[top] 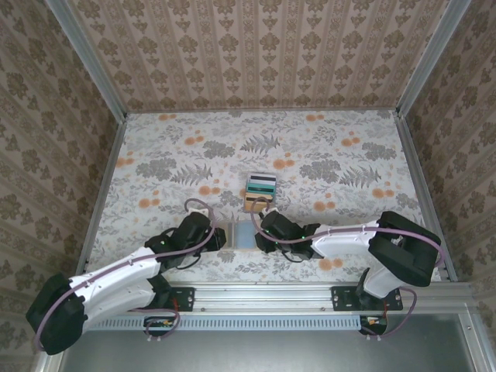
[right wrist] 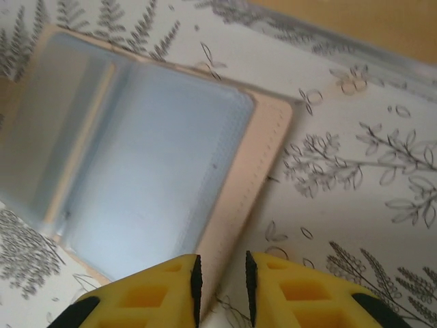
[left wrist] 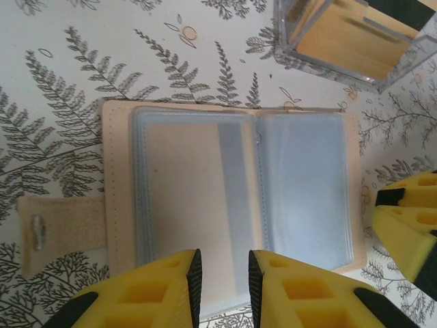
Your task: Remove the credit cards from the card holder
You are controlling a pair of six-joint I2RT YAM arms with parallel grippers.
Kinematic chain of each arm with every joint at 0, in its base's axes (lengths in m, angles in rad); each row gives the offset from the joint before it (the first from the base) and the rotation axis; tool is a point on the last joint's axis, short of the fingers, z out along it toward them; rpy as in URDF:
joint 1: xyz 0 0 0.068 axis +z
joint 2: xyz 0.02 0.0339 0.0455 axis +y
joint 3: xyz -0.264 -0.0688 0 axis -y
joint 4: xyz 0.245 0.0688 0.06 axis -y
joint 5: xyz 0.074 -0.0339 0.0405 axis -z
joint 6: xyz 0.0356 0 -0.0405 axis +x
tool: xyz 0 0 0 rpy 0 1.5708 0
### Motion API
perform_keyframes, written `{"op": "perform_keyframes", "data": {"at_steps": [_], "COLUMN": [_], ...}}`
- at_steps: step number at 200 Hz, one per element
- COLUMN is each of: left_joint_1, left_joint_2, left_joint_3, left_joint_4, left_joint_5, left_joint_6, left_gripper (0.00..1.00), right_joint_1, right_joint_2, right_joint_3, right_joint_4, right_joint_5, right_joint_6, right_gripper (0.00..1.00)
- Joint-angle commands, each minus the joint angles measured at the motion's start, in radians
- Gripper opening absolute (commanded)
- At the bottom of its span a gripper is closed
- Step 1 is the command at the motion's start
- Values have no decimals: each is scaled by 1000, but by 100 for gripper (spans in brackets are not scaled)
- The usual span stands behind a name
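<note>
Fingers (left wrist: 167, 295) narrowly apart over card holder (left wrist: 191, 178)

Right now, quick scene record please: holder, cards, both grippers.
card holder: open flat on the table, inside up
sleeve content: tan shape with grey stripe in one sleeve, possibly a card
clear box: beyond the holder, teal and dark-striped cards in it
left gripper: over holder's sleeve edge, nearly closed, grip unclear
right gripper: straddling holder's tan border, nearly closed, grip unclear

Soft, even light, faint shadows; right wrist view blurs toward 12 o'clock, card holder (right wrist: 157, 157) sleeves glaring palely.
</note>
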Motion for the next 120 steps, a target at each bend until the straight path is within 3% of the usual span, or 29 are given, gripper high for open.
{"op": "perform_keyframes", "data": {"at_steps": [1,61,120], "left_joint_1": [24,44,49], "left_joint_2": [6,47,104], "left_joint_3": [-15,-7,-2], "left_joint_4": [3,22,50], "left_joint_5": [37,57,74], "left_joint_6": [35,52,60], "left_gripper": [27,28,27], "right_joint_1": [7,7,7], "right_joint_2": [10,121,135], "right_joint_3": [62,104,102], "right_joint_4": [-62,-80,-79], "right_joint_5": [51,47,46], "right_joint_6": [-23,-8,-7], "right_gripper": [27,26,26]}}
